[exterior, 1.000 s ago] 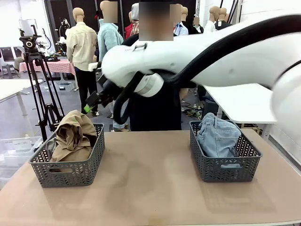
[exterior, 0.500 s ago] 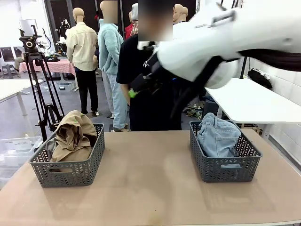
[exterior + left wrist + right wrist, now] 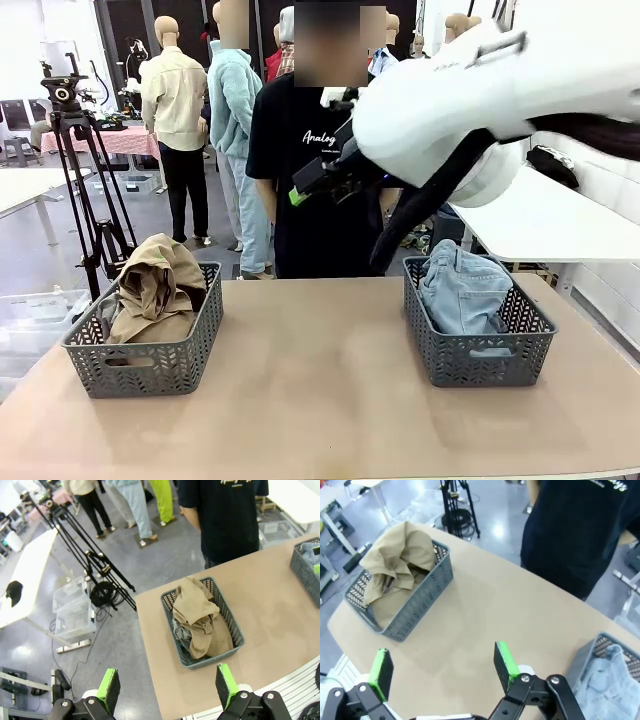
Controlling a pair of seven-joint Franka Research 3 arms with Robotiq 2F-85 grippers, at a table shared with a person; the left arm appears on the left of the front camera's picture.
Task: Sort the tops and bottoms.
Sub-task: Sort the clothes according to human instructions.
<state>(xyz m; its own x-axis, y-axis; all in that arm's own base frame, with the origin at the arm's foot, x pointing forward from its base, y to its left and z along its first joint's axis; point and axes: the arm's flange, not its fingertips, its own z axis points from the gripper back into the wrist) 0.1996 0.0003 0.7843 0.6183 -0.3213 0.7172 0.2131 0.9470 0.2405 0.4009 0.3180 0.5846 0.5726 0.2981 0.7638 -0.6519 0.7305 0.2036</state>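
"Analog" in white script on person's black T-shirt point(image 3: 315, 150)

Tan khaki top point(image 3: 155, 285) over a bit of grey cloth point(image 3: 181, 632) in dark grey herringbone-mesh basket point(image 3: 150, 365), light blue denim shorts point(image 3: 462, 288) in matching grey basket point(image 3: 480, 360), light brown table point(image 3: 320, 390), green pads point(image 3: 504, 660), person's black T-shirt point(image 3: 320, 190).

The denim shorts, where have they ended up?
The denim shorts lie bundled in the grey basket on the table's right side in the front view, near the person's edge, opposite the basket holding the tan garment.
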